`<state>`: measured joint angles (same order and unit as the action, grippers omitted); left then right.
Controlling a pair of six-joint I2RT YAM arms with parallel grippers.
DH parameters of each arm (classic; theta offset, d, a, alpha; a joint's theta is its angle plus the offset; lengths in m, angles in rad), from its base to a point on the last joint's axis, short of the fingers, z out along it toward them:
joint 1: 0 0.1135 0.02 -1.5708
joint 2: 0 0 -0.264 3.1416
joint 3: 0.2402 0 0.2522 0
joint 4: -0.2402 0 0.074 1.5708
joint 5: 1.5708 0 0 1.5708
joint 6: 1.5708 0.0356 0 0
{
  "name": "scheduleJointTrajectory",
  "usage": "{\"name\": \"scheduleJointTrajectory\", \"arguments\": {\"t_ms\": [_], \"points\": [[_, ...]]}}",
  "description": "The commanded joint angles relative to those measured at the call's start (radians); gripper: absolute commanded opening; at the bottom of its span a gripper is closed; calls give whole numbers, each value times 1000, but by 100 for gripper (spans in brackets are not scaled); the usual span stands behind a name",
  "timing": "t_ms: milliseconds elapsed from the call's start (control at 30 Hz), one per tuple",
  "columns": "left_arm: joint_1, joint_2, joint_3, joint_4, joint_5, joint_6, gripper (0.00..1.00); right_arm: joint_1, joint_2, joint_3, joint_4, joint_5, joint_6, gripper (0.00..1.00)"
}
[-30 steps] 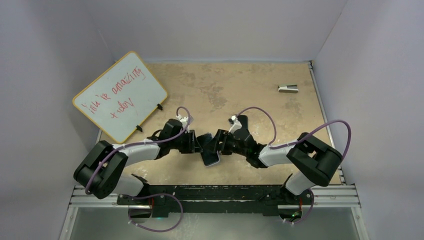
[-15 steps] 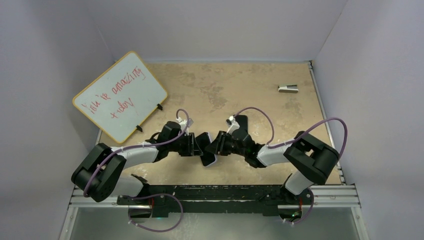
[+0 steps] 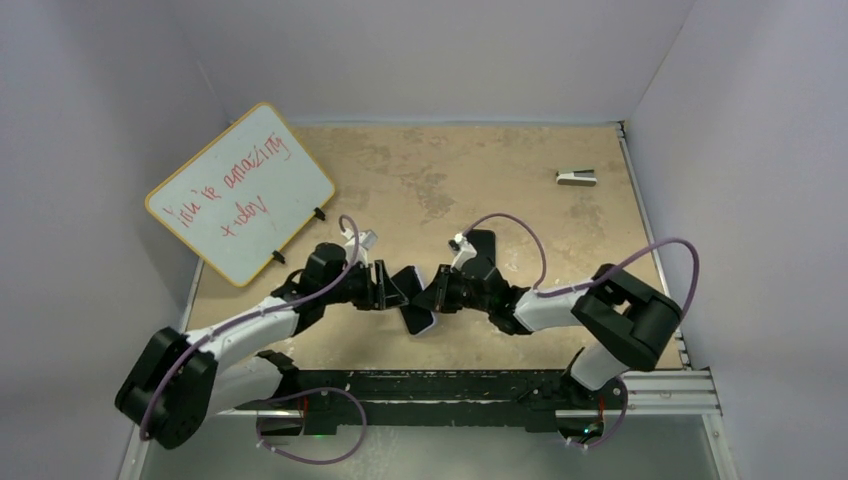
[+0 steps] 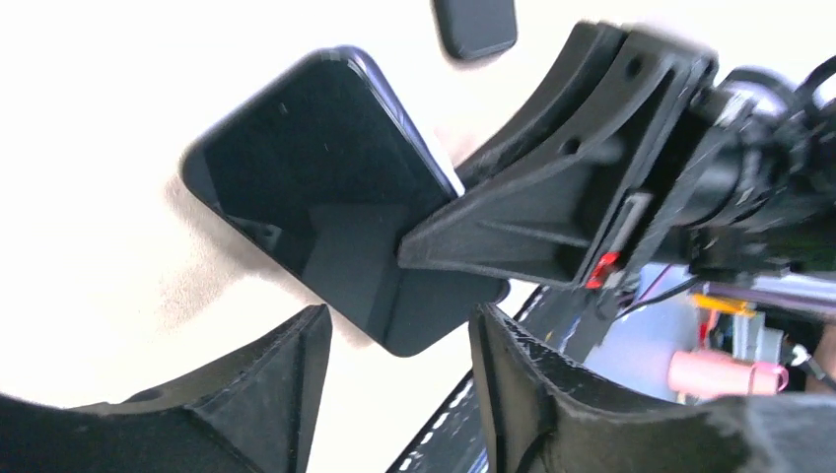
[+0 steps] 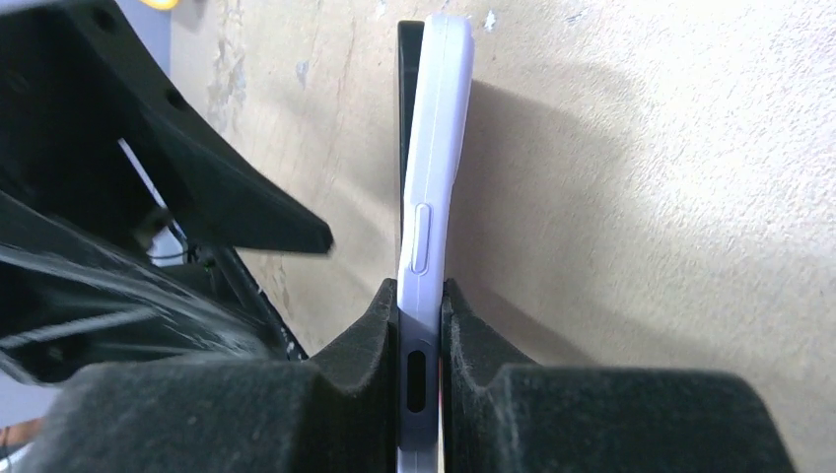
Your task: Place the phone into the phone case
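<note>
Left hand (image 4: pixel 397 320) stands about half wide near the middle of the bench (image 3: pixel 400 170), its two black fingers (image 4: pixel 281 379) apart with nothing pinched between them. In its own wrist view the lowest corner of the phone (image 4: pixel 306 197) dips toward the gap, yet no contact shows on either side. Behind that arm, at the far left corner, sits a yellow-framed whiteboard (image 3: pixel 240 190) with red handwriting. Just right of the left hand the phone hangs tilted above the bench, casting a shadow on it, with its glossy dark face turned toward the left wrist camera. The phone case (image 5: pixel 434 128), a pale lavender shell, lies along the phone's back. From the right wrist it is seen edge-on, side button showing, and a black sliver of the phone stands beside it at the far end. Whether the phone is fully seated in it cannot be told. Right hand (image 5: pixel 422 291) is closed narrow, its fingers (image 5: pixel 365 335) pressing on both sides of the cased phone. Past the phone a dark rounded slab (image 4: pixel 475 22) lies on the bench, and a small grey object (image 3: pixel 576 178) sits well apart at the far right.
</note>
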<state>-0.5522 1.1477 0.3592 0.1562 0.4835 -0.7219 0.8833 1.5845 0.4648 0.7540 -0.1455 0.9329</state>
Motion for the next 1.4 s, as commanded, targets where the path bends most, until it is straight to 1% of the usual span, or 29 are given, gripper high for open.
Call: {"name": "scheduleJointTrajectory", "arguments": {"t_ms": [0, 67, 133, 200, 300, 433, 567, 633, 733, 900, 1100, 1200, 1367], "points": [[54, -164, 71, -120, -35, -4, 58, 8, -155, -10, -46, 7, -91, 0], [73, -226, 94, -189, -65, -10, 61, 8, -219, -14, -97, 34, -125, 0], [78, -252, 118, -238, -98, -11, 61, 8, -256, -9, -149, 73, -162, 0], [80, -243, 141, -267, -117, -13, 61, 8, -265, -10, -178, 60, -176, 0], [80, -202, 145, -258, -99, -10, 59, 8, -269, -32, -161, 14, -156, 0], [80, -167, 106, -195, -57, -32, 57, 8, -288, -88, -107, 21, -82, 0], [80, -120, 73, -170, -51, -53, 54, 8, -248, -77, -113, 38, -73, 1], [80, -82, 65, -170, -50, -48, 53, 8, -220, -83, -85, 19, -53, 2], [80, -19, 34, -72, -18, -63, 52, 8, -186, -105, -23, 7, -11, 3], [80, 56, -22, 85, 23, -103, 51, 8, -139, -126, 31, -3, 35, 5], [79, 163, -28, 223, 62, -110, 48, 8, -102, -144, 69, -12, 49, 14], [79, 214, -16, 260, 68, -108, 47, 8, -105, -139, 39, -9, 33, 21], [79, 261, 13, 273, 46, -85, 45, 8, -117, -116, -33, 18, 2, 33]]}}
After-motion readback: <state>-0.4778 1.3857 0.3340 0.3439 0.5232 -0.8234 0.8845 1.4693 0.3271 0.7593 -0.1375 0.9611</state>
